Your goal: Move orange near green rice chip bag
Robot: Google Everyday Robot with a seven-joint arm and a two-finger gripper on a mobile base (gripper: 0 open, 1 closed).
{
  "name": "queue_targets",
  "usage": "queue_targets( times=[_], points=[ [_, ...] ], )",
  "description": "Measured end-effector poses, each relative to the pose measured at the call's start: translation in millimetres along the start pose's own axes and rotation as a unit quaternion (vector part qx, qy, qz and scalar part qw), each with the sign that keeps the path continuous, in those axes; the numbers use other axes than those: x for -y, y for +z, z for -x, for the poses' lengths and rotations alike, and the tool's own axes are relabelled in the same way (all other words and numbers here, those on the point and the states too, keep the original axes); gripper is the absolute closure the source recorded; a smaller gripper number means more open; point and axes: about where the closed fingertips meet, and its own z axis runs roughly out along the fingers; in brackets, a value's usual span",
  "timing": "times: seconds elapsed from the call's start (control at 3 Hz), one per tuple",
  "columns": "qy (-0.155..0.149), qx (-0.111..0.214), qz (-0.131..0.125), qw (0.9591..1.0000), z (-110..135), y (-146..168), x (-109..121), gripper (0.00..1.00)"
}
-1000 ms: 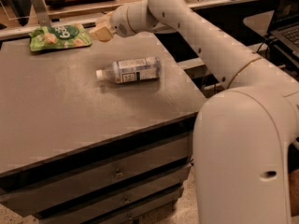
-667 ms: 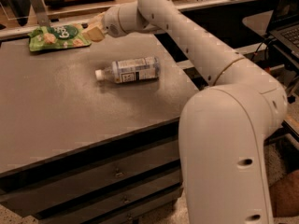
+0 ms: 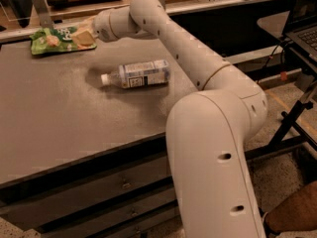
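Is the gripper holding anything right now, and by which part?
Cannot tell. The gripper sits over the bag's right end; no orange shows separately.

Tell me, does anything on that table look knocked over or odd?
Only the clear bottle stands out: it lies on its side, cap on, nothing spilled. The green chip bag lies flat at the far left edge, with the gripper over its right end.

Smooth plastic claw (image 3: 85,35) at crinkly glossy bag (image 3: 49,39) on matt table (image 3: 59,128)
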Motion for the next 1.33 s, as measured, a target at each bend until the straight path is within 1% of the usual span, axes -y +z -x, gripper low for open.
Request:
queue_targets(
  times=[0.33, 0.67, 1.0, 1.33],
  points=[
    [0.007, 0.007, 0.011, 0.9999, -5.7, 22.3, -8.0, 1.00],
    [0.015, 0.001, 0.020, 0.9997, -17.7, 39.8, -16.9, 1.00],
    [0.013, -0.001, 0.022, 0.9997, -22.5, 49.0, -16.7, 1.00],
    [0.021, -0.005, 0.024, 0.9995, -25.8, 57.2, -18.5, 0.83]
  ],
)
